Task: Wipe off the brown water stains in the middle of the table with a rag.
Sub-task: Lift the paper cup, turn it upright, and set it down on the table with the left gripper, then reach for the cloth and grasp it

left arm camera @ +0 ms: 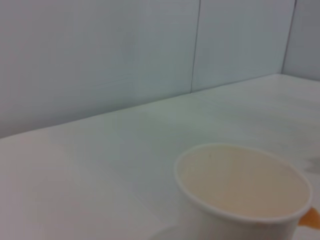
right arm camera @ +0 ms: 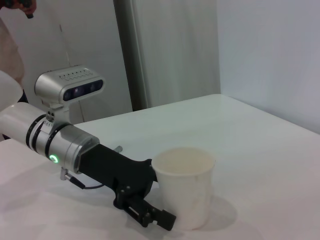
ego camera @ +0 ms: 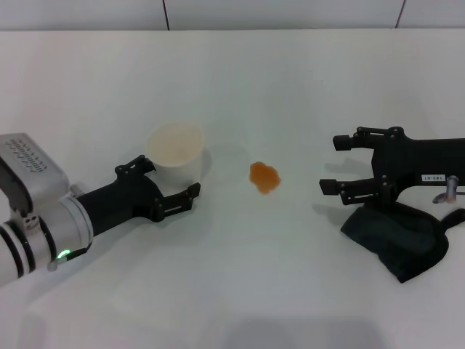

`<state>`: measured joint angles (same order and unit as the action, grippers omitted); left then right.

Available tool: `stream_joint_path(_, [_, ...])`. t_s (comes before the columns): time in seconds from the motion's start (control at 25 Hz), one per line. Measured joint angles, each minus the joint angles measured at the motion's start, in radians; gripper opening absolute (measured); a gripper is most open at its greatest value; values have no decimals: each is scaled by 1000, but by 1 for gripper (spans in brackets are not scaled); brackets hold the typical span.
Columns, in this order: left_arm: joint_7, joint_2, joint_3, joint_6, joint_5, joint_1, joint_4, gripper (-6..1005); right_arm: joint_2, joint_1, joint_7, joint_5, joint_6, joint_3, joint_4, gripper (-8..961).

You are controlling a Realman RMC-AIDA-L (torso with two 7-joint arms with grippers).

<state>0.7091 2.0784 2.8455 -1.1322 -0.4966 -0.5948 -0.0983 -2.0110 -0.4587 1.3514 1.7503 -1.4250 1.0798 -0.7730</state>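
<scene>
White table (ego camera: 240, 291) fills the frame, grey wall panels along the top edge. One brown stain (ego camera: 264, 177) sits at centre. One paper cup (ego camera: 175, 153) stands left of it, upright, and the left gripper (ego camera: 172, 186) has its fingers spread around the cup's base, not clamped. Over at the right edge, one dark rag (ego camera: 403, 236) lies crumpled, and the right gripper (ego camera: 340, 164) hangs just above it, fingers apart, holding nothing.
</scene>
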Motion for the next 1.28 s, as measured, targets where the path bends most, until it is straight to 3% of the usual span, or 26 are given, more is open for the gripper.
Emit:
stream_joint_path(0.4, [-1, 1, 0, -46, 0, 27, -21, 881, 0, 0, 0, 0, 0, 0, 1, 870])
stream_joint_path(0.72, [2, 4, -2, -207, -60, 71, -104, 881, 0, -2, 1, 0, 0, 0, 3, 869])
stream_joint_path(1.08, [113, -1, 0, -506, -198, 137, -249, 881, 0, -9, 2, 0, 0, 0, 5, 869])
stream_joint_path(1.28, [362, -2, 1, -700, -166, 67, -405, 881, 0, -9, 2, 0, 0, 2, 6, 869])
